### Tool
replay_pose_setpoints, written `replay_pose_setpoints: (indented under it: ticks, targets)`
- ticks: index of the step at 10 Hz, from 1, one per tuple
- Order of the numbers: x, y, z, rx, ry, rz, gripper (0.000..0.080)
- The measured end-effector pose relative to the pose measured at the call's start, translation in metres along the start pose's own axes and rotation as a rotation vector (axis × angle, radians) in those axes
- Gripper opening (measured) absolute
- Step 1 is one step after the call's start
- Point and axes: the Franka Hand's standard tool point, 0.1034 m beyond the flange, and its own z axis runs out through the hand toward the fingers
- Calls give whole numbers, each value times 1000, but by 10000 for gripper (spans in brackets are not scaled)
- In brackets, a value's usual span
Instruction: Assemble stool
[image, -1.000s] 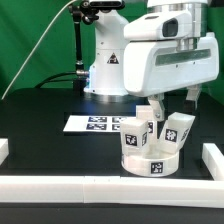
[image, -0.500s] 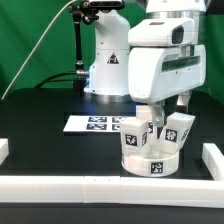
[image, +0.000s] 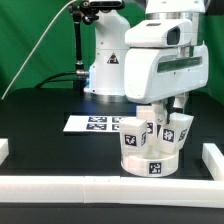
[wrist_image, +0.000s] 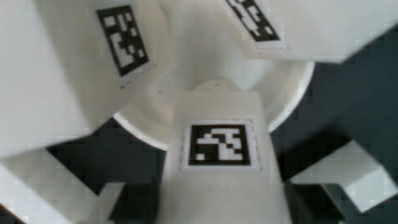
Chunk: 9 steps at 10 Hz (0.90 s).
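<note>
Inspection of the arm: the fingers (image: 158, 108) are lowered onto the stool assembly and stand closed upon a leg (image: 148, 124), which leans outward from the seat (image: 152, 158). In the exterior view the tagged legs hide the finger tips themselves; the grip is judged from the wrist view, where one tagged leg (wrist_image: 221, 150) lies directly between the fingers, with dark finger parts showing at either side of it.

Seat: a thick white round disc resting on the black bench (image: 50, 150), directly beneath the fingers, with a square tag on its side wall. In the wrist view its pale round face (wrist_image: 210, 95) lies beyond the gripped leg.

Other legs: a second leg (image: 176, 128) stands on the seat just beside the fingers, toward the exterior view's left, slightly tilted. A third leg (image: 131, 128) stands close behind it.

The marker board (image: 92, 124) lies flat on the bench, near the fingers, toward the exterior view's left. White border bars (image: 60, 186) edge the bench, well apart from the fingers.
</note>
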Motion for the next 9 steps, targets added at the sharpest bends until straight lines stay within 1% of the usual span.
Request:
replay_pose_setpoints:
  ticks: [5, 7, 9]
  targets:
    - [-2, 0, 2, -5, 20, 555, 335]
    - [-2, 0, 2, -9, 32, 728, 335]
    - [-1, -2, 2, 0, 37, 966, 337]
